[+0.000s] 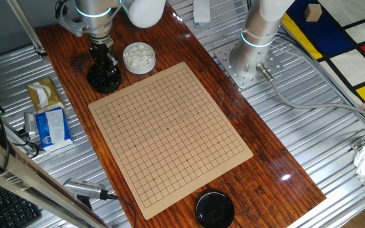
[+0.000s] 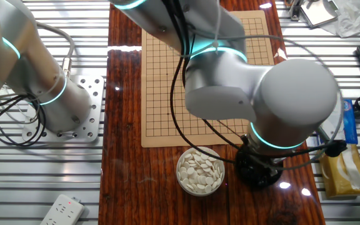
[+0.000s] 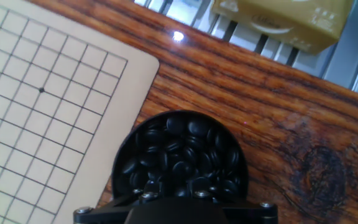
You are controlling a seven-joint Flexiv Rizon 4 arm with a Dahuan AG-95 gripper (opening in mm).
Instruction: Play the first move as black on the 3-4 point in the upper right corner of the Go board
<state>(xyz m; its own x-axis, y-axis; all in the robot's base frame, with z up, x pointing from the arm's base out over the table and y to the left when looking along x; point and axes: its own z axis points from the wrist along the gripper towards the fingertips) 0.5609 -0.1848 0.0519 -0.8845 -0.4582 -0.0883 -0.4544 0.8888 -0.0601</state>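
Observation:
The black stones [image 3: 179,155] fill a round black bowl [image 1: 103,79] on the wooden table, just off a corner of the Go board [image 1: 170,136]. My gripper [image 3: 173,195] hangs straight over this bowl with its tips down among the stones. The two tips stand apart, so it is open, and no single stone shows held between them. In the other fixed view my arm covers most of the bowl [image 2: 258,170]. No stone lies on the board's grid [image 3: 36,118], so the 3-4 point is bare; I cannot tell which crossing it is.
A bowl of white stones [image 1: 138,57] stands beside the black bowl, just off the board's far edge. A black lid [image 1: 214,209] lies near the board's near corner. A tissue box [image 1: 43,95] and a blue packet [image 1: 51,126] sit left of the table. The arm's base [image 1: 252,63] is on the right.

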